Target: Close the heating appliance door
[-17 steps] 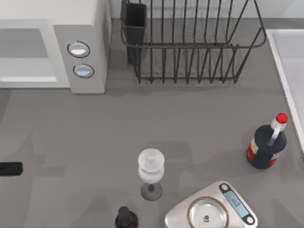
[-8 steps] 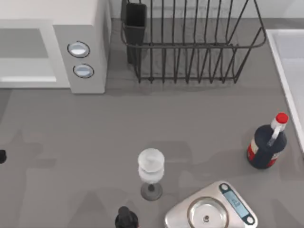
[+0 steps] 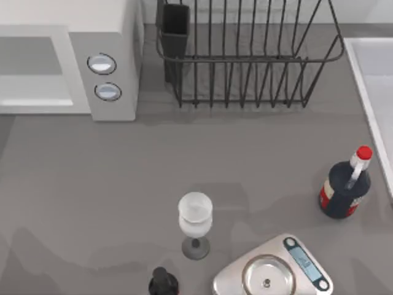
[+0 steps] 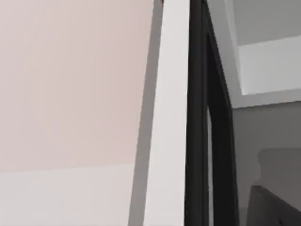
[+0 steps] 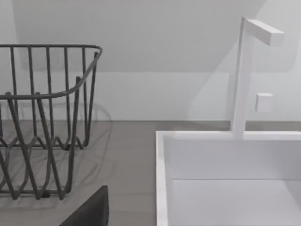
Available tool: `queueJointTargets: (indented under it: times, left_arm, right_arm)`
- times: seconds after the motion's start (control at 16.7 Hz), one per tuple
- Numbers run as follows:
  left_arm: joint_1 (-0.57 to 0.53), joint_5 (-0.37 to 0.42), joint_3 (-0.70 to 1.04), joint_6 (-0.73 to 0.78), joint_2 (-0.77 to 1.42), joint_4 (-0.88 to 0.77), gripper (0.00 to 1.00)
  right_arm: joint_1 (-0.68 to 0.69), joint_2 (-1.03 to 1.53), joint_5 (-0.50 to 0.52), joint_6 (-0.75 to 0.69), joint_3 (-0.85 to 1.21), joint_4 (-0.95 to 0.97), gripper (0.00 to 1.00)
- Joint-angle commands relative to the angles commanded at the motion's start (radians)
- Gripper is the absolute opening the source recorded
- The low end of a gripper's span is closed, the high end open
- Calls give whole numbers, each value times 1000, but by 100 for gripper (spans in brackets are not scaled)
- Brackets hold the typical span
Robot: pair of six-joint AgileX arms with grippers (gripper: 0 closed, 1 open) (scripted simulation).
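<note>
Two silver knobs point(image 3: 104, 77) mark the heating appliance point(image 3: 67, 61) at the far left, cut off by the edge; its door point(image 4: 171, 117) shows edge-on in the left wrist view. No writing is legible — bottle point(image 3: 344, 187) label included. Dish rack point(image 3: 245, 55) and sink point(image 5: 225, 179) hold nothing visible; neither claw's opening can be told.

Open counter point(image 3: 123, 178) lies in front of the microwave point(image 3: 104, 37). Obstacles stand near the front edge: glass point(image 3: 195, 221), scale point(image 3: 273, 273), dark bottle point(image 3: 345, 187). The rack point(image 3: 245, 55) stands just right of the microwave.
</note>
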Motion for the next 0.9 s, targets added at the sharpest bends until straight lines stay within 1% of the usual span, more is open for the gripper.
queueJointTargets:
  times: [0.24, 0.42, 0.54, 0.66, 0.9]
  left_arm:
    - [240, 164, 311, 184, 386, -207, 0]
    - [358, 264, 497, 281, 608, -338, 0]
    - [402, 312, 587, 324, 706, -403, 0]
    - [421, 343, 642, 348, 763, -445, 0]
    - [425, 354, 661, 356, 781, -460, 0]
  right_arm:
    - [0, 0, 0, 0, 0, 0, 100]
    - [0, 0, 0, 0, 0, 0, 100]
    - [0, 0, 0, 0, 0, 0, 100]
    - [0, 0, 0, 0, 0, 0, 100]
    - [0, 0, 0, 0, 0, 0, 100]
